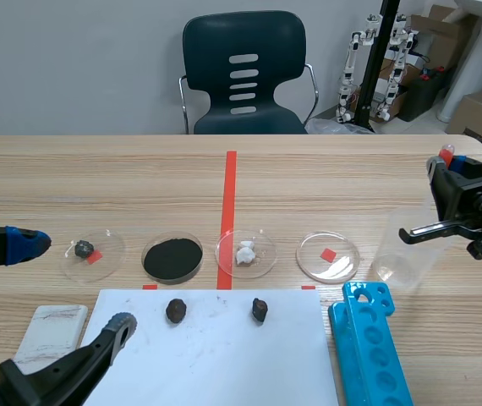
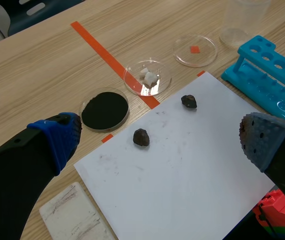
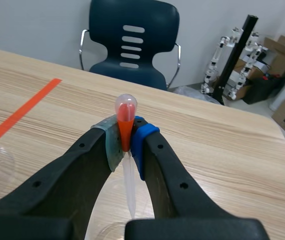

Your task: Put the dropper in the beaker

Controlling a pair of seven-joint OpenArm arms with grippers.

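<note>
Holding a dropper [image 3: 125,117] upright, the right gripper [image 3: 125,142] has its two fingers closed narrowly on the neck just under the orange-red bulb. The clear tube hangs down between the fingers. Taking 12 o'clock as the far side of the table from the robot, this gripper [image 1: 454,179] is at the table's 3 o'clock edge. The dropper's red bulb [image 1: 448,151] shows above it.

A clear plastic beaker [image 1: 406,249] stands upright on the table just beside that gripper, at about its 7 o'clock. The dropper is not inside the beaker; whether its tip is over the mouth cannot be told.

At 8 o'clock on the table, the left gripper [image 1: 72,283] has its fingers spread wide and holds nothing. From its wrist camera, this gripper [image 2: 162,137] is over a white sheet of paper [image 2: 182,175].

Two dark lumps [image 1: 175,310] lie apart on the sheet near its 12 o'clock edge. Beyond the sheet is a row of four clear dishes:
- one with a dark lump [image 1: 93,254]
- one with black powder [image 1: 172,258]
- one with white pieces [image 1: 246,253]
- one over a red square mark [image 1: 328,256]

A blue tube rack [image 1: 376,347] lies at the sheet's 3 o'clock side, and a white block [image 1: 51,334] at its 9 o'clock side. A dark chair [image 1: 245,76] stands past the table at 12 o'clock.
</note>
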